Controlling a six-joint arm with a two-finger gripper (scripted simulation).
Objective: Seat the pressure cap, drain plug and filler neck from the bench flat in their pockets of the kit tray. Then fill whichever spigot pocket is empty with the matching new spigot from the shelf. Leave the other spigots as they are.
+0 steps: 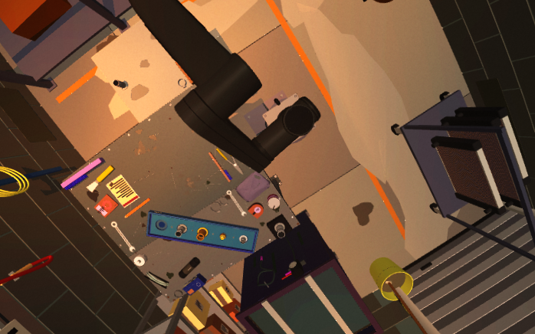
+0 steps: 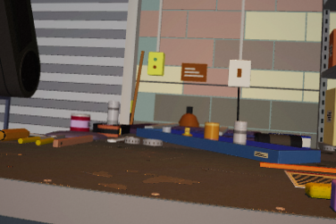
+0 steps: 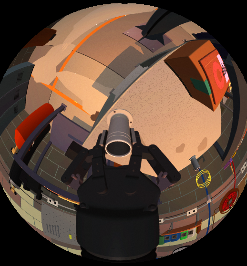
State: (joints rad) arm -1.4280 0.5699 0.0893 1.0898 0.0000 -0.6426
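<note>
A grey metal spigot point(image 3: 118, 139) stands upright on the pale shelf top, between the fingers of my gripper point(image 3: 119, 146), a little way from the shelf's curved front edge. A second, darker spigot point(image 1: 119, 84) stands further along the same shelf. Away on the bench, the blue kit tray point(image 1: 202, 231) has an empty round pocket, a grey spigot point(image 1: 181, 229), an orange ring-shaped part point(image 1: 201, 234), a small yellow part point(image 1: 222, 236) and a grey spigot point(image 1: 243, 239). My gripper is closed on the grey spigot on the shelf.
The shelf's front edge runs just left of the gripper, with a red cylinder point(image 3: 31, 124) on a dark frame below it. An orange box point(image 3: 201, 74) sits further back on the shelf. Wrenches, pencils, a purple pad point(image 1: 252, 185) and an orange cap point(image 1: 256, 209) lie around the tray.
</note>
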